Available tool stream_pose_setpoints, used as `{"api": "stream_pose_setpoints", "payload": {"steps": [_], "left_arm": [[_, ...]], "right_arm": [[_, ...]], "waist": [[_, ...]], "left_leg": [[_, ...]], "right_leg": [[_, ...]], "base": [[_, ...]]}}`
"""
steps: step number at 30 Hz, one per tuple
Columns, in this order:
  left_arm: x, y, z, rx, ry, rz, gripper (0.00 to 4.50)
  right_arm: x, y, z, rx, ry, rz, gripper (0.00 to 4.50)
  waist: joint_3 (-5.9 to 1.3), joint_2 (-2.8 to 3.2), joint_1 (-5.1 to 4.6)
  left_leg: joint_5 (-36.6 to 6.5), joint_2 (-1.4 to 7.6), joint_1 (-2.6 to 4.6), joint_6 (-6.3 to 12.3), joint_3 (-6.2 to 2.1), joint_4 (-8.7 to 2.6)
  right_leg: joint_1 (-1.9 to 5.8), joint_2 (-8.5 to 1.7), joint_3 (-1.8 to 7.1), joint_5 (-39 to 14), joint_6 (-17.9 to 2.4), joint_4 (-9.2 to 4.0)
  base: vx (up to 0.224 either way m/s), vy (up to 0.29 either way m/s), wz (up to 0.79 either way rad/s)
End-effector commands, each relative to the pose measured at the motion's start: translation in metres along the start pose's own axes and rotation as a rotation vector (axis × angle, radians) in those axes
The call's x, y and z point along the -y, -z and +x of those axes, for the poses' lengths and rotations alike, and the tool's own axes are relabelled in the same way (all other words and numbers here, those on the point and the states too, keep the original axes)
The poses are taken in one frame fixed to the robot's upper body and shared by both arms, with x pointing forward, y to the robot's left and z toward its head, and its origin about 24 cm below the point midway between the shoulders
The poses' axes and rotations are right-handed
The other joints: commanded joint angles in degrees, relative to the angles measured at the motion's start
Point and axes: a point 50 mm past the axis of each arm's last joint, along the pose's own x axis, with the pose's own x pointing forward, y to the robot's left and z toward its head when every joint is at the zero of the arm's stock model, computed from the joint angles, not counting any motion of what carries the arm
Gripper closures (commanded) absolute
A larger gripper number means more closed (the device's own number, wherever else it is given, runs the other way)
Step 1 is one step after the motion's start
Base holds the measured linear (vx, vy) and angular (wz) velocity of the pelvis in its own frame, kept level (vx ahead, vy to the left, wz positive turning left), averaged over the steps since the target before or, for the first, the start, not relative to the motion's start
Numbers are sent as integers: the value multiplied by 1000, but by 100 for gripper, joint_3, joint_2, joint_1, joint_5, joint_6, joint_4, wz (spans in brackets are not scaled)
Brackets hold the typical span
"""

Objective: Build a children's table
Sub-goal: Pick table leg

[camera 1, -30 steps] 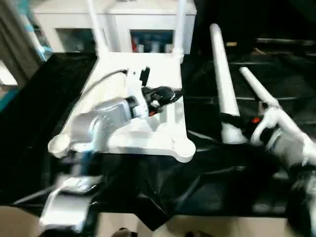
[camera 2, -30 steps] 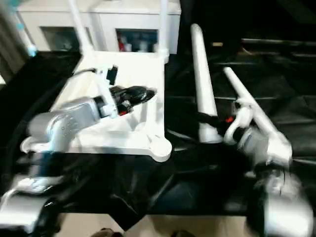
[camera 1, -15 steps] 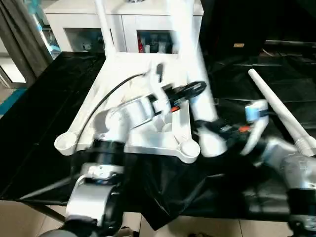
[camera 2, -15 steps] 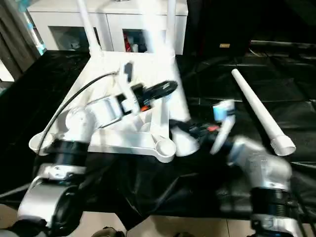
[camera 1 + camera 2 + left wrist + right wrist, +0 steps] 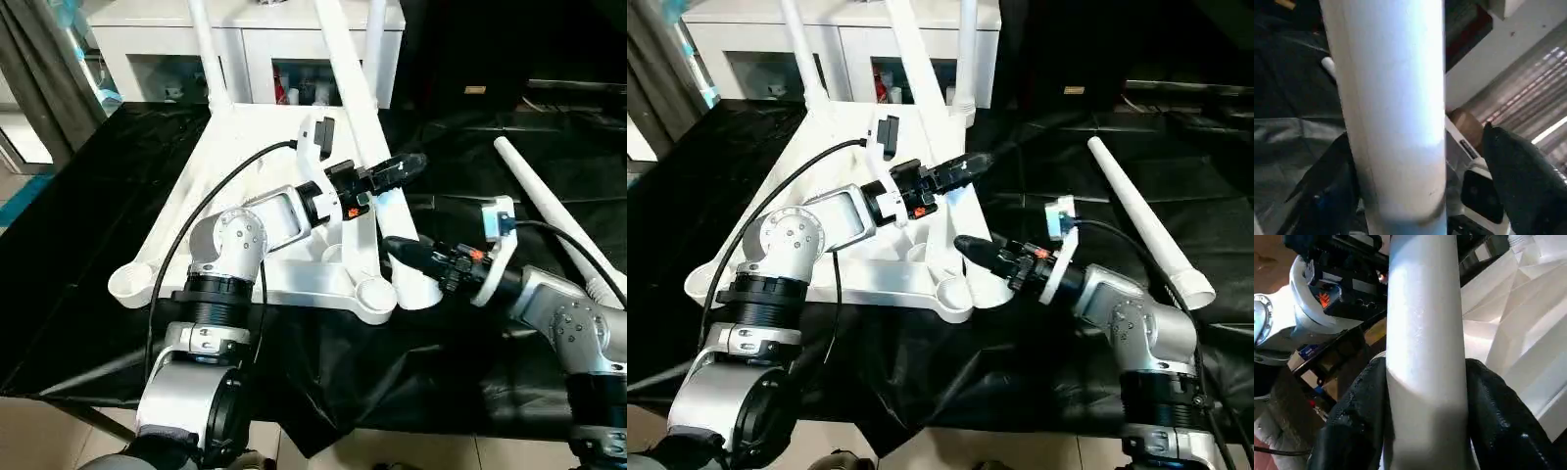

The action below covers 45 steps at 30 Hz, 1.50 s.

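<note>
Seen from the head: table top upside down on black cloth, third leg leaning up and away, foot just beside near-right socket, right gripper clenched low on it.

Left wrist: left gripper higher, fingers spread, straddling tube.

Right wrist: black fingers pressed against tube.

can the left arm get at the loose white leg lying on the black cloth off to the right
Probably not: the loose white tapering leg lies beyond the right gripper, and the left gripper straddles the tilted white leg between them.
</note>
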Motion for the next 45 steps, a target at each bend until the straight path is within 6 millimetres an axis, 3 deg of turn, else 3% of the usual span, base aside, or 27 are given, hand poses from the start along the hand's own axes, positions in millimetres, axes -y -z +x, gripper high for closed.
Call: {"api": "stream_pose_setpoints", "payload": {"steps": [1,2,5,7,10,12,18,25,27,31,32,35,41,45], "left_arm": [[0,-3,-1,15,-15,18,87],[-1,-3,-1,20,-21,18,118],[0,-7,-2,38,-27,25,123],[2,-11,-3,51,-16,33,160],[3,-13,-4,52,-9,44,170],[5,-13,-4,48,0,62,205],[9,-14,-2,49,16,81,253],[13,-14,-1,43,22,119,262],[14,-14,-2,33,15,155,264],[18,-14,-3,-11,20,237,264],[19,-13,-3,-46,32,278,265],[21,-11,-2,-83,50,313,265],[22,-9,0,-154,74,372,265],[24,-10,0,-162,92,378,265]], "right_arm": [[-3,-5,4,-2,-9,-30,262],[-3,-6,4,-2,-8,-30,262],[-3,-7,4,-2,-8,-31,262],[-3,-8,4,-3,-10,-34,262],[-2,-7,4,-4,-8,-36,262],[-2,-7,4,-6,-9,-38,262],[-3,-8,6,-8,-13,-41,262],[-3,-9,6,-17,-14,-56,262],[0,-10,9,-17,3,-51,192],[2,-20,14,-27,39,-78,171],[6,-24,15,-68,77,-106,149],[6,-29,15,-111,68,-124,143],[1,-32,10,-251,-2,-179,143],[2,-31,11,-293,-4,-208,143]], "waist": [[-526,-164,26],[-523,-165,26],[-529,-145,33],[-524,-174,30],[-524,-165,34],[-524,-167,36],[-520,-177,25],[-525,-203,37],[-524,-224,42],[-524,-194,18],[-520,-181,23],[-519,-184,17],[-547,-205,76],[-538,-213,75]], "left_leg": [[-826,138,59,444,-101,-399],[-830,139,59,448,-102,-402],[-824,142,58,447,-104,-399],[-840,142,59,448,-102,-404],[-846,142,58,445,-104,-403],[-845,144,60,445,-101,-401],[-828,145,60,445,-98,-402],[-769,146,53,465,-96,-397],[-749,148,50,475,-96,-398],[-745,159,48,422,-105,-402],[-760,161,56,408,-106,-407],[-732,153,64,368,-92,-399],[-620,164,63,458,-85,-377],[-656,155,53,461,-82,-367]], "right_leg": [[346,-268,163,-2096,-880,-514],[343,-265,163,-2089,-886,-515],[347,-269,163,-2007,-926,-508],[352,-269,160,-1969,-956,-506],[350,-272,162,-2011,-946,-499],[349,-276,164,-2044,-936,-503],[346,-270,166,-2032,-942,-498],[350,-278,172,-2010,-931,-484],[349,-283,170,-2032,-916,-487],[343,-283,172,-2036,-933,-469],[335,-281,175,-2053,-912,-476],[340,-271,186,-1975,-915,-468],[360,-273,198,-1566,-1102,-407],[363,-285,193,-1705,-1097,-419]], "base": [[0,0,0],[0,0,0],[0,0,0],[0,0,0],[0,0,0],[0,0,0],[0,0,0],[0,0,0],[0,0,0],[0,0,0],[0,0,0],[0,0,0],[0,0,0],[0,0,0]]}}
